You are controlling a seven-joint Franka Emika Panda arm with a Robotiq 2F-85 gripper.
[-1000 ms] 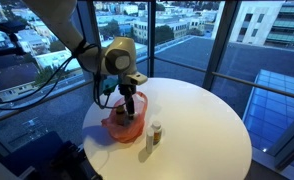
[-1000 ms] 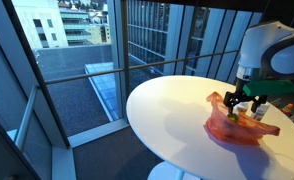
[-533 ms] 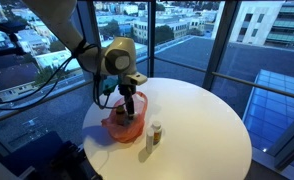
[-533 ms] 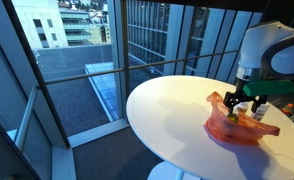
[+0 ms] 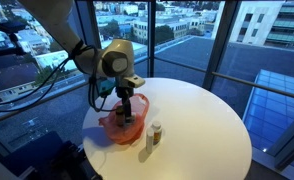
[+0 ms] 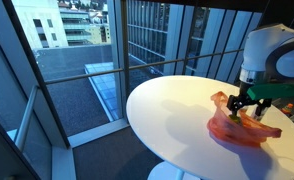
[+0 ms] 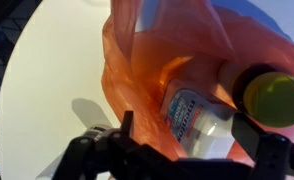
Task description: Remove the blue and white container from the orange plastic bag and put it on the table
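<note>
The orange plastic bag (image 5: 122, 125) lies on the round white table (image 5: 197, 120) and shows in both exterior views; in an exterior view it is at the right (image 6: 242, 128). In the wrist view the bag (image 7: 157, 70) is open. Inside it lies the blue and white container (image 7: 195, 118), beside a bottle with a yellow-green cap (image 7: 272, 95). My gripper (image 5: 124, 98) hangs over the bag mouth, and it also shows in an exterior view (image 6: 249, 103). Its fingers (image 7: 192, 150) are open on either side of the container, with nothing held.
A small brown bottle with a white cap (image 5: 156, 132) stands on the table next to the bag. The table edge is close to the bag (image 5: 92, 135). Tall windows surround the table. Cables hang at the left (image 5: 27, 80).
The gripper has shifted slightly sideways over the bag; the bag's shape has changed a little. Nothing has been taken hold of.
</note>
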